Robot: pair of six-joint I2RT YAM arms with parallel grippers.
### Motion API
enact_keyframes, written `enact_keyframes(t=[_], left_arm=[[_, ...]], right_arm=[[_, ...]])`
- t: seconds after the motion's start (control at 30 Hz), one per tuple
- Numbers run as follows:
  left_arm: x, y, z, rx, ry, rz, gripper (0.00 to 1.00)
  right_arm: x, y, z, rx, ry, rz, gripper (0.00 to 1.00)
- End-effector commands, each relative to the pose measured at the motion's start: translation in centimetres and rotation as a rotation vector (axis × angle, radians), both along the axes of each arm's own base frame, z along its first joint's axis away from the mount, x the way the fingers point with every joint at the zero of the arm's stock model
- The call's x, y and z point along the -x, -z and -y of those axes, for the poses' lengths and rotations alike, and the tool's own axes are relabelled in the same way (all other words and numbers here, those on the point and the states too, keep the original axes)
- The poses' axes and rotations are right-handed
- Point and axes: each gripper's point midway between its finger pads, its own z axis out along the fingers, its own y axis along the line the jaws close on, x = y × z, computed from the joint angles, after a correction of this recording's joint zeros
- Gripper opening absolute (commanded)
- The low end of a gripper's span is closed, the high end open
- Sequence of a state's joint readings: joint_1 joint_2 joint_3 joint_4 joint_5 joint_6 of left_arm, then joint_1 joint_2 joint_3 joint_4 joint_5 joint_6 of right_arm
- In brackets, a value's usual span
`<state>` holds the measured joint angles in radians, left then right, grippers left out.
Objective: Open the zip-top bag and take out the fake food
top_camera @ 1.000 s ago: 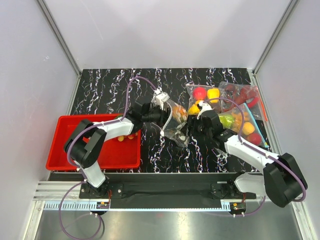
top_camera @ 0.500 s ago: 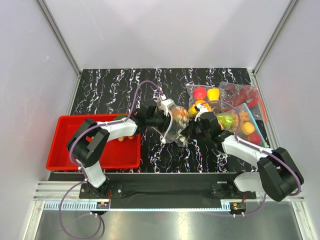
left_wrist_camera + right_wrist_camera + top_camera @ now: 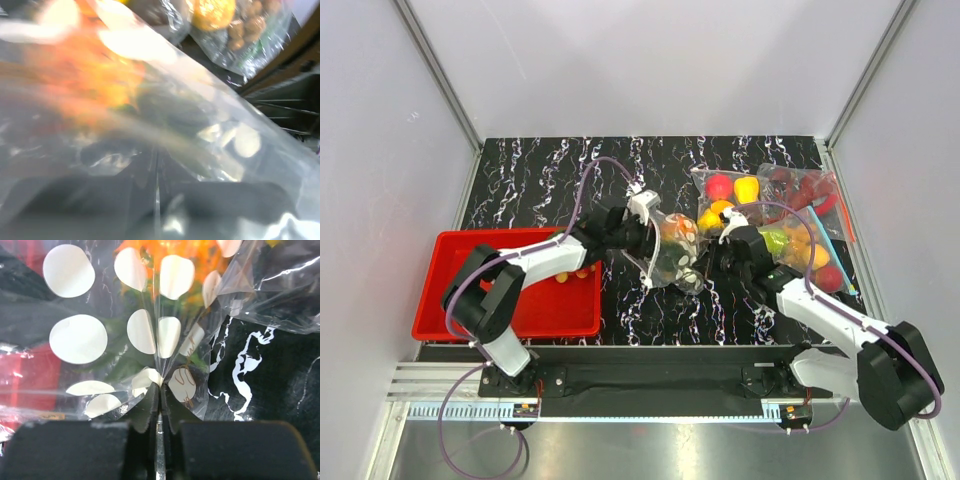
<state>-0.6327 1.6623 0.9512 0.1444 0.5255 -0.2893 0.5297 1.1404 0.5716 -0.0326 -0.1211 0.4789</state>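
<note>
Left gripper [image 3: 645,238] and right gripper [image 3: 159,402] each pinch the zip-top bag [image 3: 670,260] between them; pulled apart, slick film could slip free, leaving fake food [image 3: 677,233] sealed

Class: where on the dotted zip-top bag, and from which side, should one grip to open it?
Likely thin film at opposite edges of the zip-top bag, from each side, where left gripper and right gripper pinch; fake food bulges its middle.

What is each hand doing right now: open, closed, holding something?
Left hand: closed, pinching the zip-top bag.
Right hand: closed, pinching the same bag's dotted plastic.
</note>
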Motion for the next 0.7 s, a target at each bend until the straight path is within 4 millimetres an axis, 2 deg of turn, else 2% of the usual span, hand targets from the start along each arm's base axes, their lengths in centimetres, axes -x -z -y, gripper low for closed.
enact_keyframes(t=[0.0, 0.17, 0.37, 0.6, 0.67], left_arm=[[-2.6, -2.4, -2.0, 0.01, -0.122, 0.07, 0.0], [-2.4, -3.5, -2.7, 0.021, -0.144, 0.084, 0.0], [-2.3, -5.3, -4.7, 0.021, -0.202, 0.115, 0.0], [-1.6, -9.7, -6.3, 0.092, -0.244, 0.186, 0.0], [-1.6, -10.4, -6.7, 0.105, -0.262, 0.194, 0.0]], right_arm=[[0.0, -0.3, 1.1, 0.042, 0.025, 0.009, 0.04], [-0.1, 0.0, 1.3, 0.05, 0.028, 0.004, 0.04], [-0.3, 0.3, 1.8, 0.067, 0.045, 0.003, 0.0], [-0.5, 1.1, 1.8, 0.068, 0.051, -0.016, 0.0], [-0.5, 1.3, 1.7, 0.066, 0.047, -0.021, 0.0]])
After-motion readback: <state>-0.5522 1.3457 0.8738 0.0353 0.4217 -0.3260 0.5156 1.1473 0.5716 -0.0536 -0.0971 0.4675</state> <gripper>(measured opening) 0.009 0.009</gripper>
